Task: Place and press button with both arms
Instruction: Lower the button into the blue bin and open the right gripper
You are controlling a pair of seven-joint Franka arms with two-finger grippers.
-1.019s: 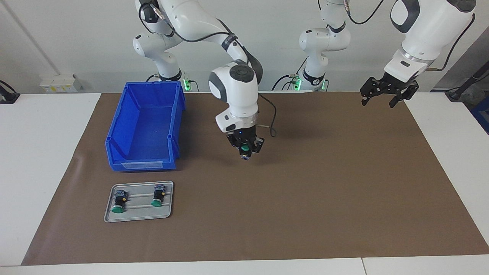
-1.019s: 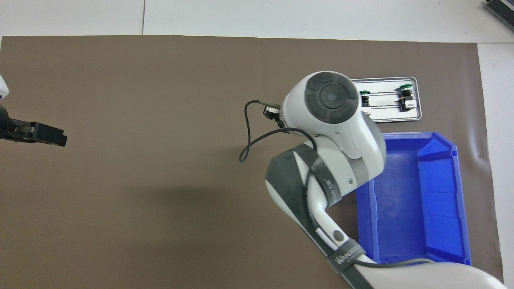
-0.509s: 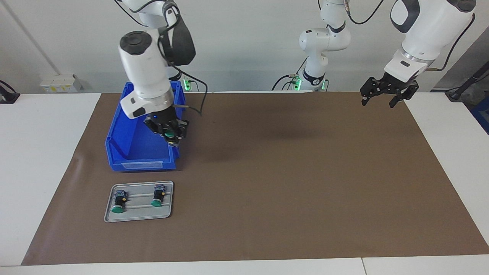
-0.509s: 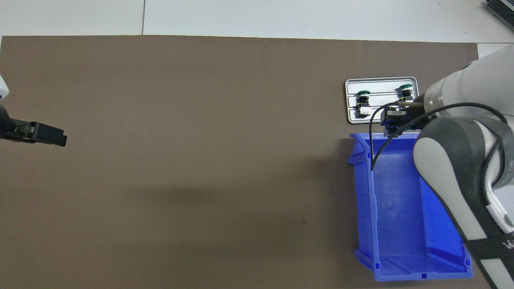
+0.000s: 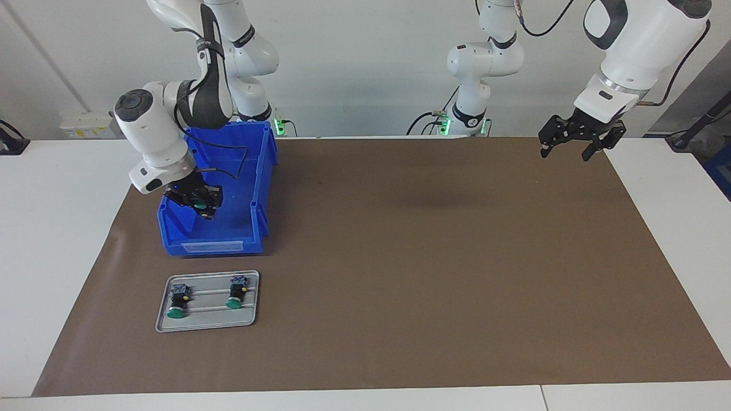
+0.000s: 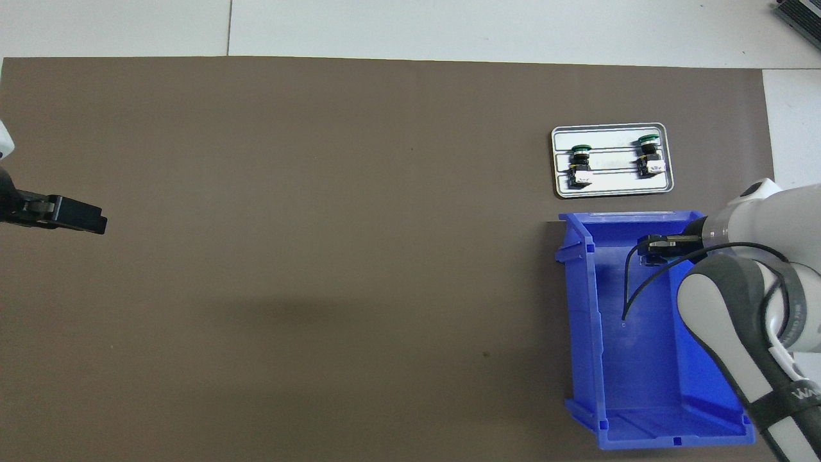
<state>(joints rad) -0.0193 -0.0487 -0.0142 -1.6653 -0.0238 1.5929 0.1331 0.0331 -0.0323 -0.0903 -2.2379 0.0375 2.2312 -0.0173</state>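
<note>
Right hand hangs over the blue bin, clamped on a button; a slack grip could drop it awry. Left hand, fingers apart, waits over the worktop.

You have bright, even light from above in both views, with no harsh glare. On the brown mat a soft, blurred shadow lies in the upper middle of the facing view, and a broad faint one sits left of centre in the overhead view. The blue bin casts a short dark shadow beside it. Focus is sharp throughout; edges look straight.
</note>
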